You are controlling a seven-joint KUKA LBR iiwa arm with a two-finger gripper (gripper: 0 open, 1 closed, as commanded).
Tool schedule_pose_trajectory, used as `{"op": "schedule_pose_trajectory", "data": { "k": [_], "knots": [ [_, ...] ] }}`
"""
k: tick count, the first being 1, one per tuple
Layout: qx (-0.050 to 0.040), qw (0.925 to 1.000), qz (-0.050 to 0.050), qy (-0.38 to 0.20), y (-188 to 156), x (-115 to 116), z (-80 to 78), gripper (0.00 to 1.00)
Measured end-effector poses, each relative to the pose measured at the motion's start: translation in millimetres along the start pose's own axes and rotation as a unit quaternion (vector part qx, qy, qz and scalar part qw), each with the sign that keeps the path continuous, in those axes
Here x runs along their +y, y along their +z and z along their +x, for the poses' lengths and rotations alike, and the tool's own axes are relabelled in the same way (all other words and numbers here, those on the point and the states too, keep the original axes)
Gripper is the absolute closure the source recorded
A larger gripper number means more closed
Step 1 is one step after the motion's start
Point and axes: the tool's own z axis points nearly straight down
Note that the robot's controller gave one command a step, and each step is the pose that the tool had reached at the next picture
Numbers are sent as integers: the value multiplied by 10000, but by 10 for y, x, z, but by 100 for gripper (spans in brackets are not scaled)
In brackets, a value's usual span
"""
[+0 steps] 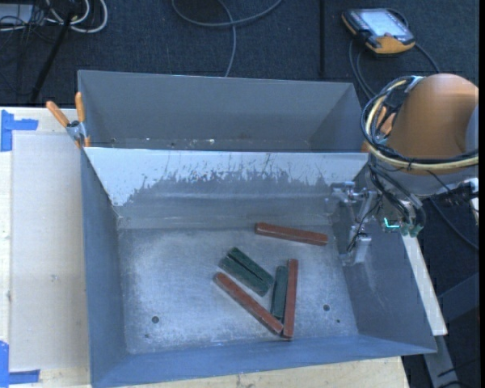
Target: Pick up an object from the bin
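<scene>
At the 3 o'clock side of the bin (226,120), the gripper (354,247) hung by the wall; whether it was open or closed could not be told. No thing was lifted yet. The nearest thing, a red-brown bar (291,234), lay flat just beside it towards 9 o'clock, with its long axis running 9 to 3. The other bars (246,272) lay clustered towards 6 o'clock.

Dark carpeted floor (291,35); loose cables (87,8); orange-edged handheld device (378,29) lying on it.

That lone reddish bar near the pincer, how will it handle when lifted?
The reddish bar looks straight and flat-sided, so probably stiff and unlikely to roll. Being long and thin, it may tilt if gripped near one end.
</scene>
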Motion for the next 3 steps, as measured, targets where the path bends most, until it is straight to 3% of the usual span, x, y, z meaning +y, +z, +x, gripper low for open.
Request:
{"op": "schedule_pose_trajectory", "data": {
  "k": [1, 2, 3],
  "knots": [
    [-37, 10000, 6, -11, -41, 3, -17, 0],
    [-68, 9998, 12, -167, 568, 142, -234, 0],
    [-37, 9973, 12, -733, 1073, 740, -29, 0]
  ]
}}
